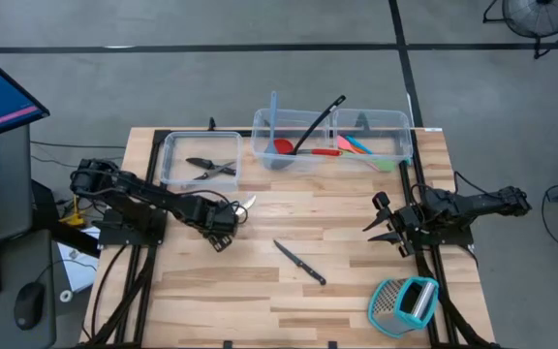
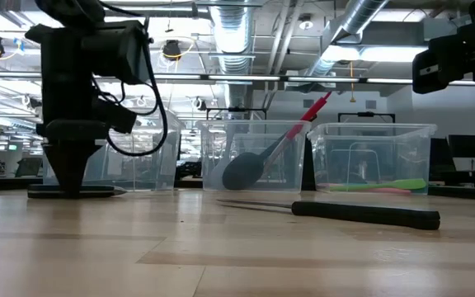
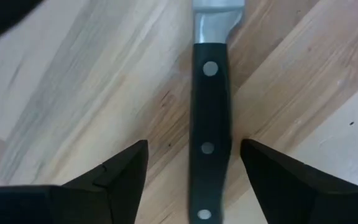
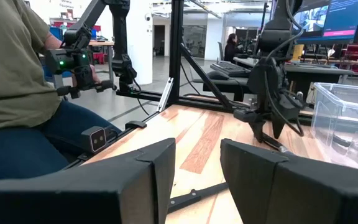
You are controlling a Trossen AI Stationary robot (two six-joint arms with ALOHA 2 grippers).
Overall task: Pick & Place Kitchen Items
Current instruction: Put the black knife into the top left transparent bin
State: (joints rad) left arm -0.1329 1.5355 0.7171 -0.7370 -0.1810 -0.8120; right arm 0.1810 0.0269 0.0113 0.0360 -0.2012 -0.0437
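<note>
I see one black-handled knife (image 3: 209,134) flat on the worktop between my left fingers (image 3: 120,171), untouched. A second knife (image 1: 300,262) lies mid-worktop. Two more knives (image 1: 211,167) in the left bin, spoons and spatulas (image 1: 356,147) in the others.

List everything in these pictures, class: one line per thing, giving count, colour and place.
table: one, light wood.
small bin: one, clear, back left.
large bins: two, clear, back centre, side by side.
knives in small bin: apparently two, black-handled.
loose knife: one, black-handled, table centre.
second loose knife: one, black-handled, under the left hand.
blue spatula, red spoon, black spoon: one each, left large bin.
spatulas: orange, pink, green, right large bin.
grater: one, teal-framed, front right.
people: two, one seated beside the table, one farther back.
left hand: open, straddling the knife handle.
right hand: open, empty, right edge.
</note>
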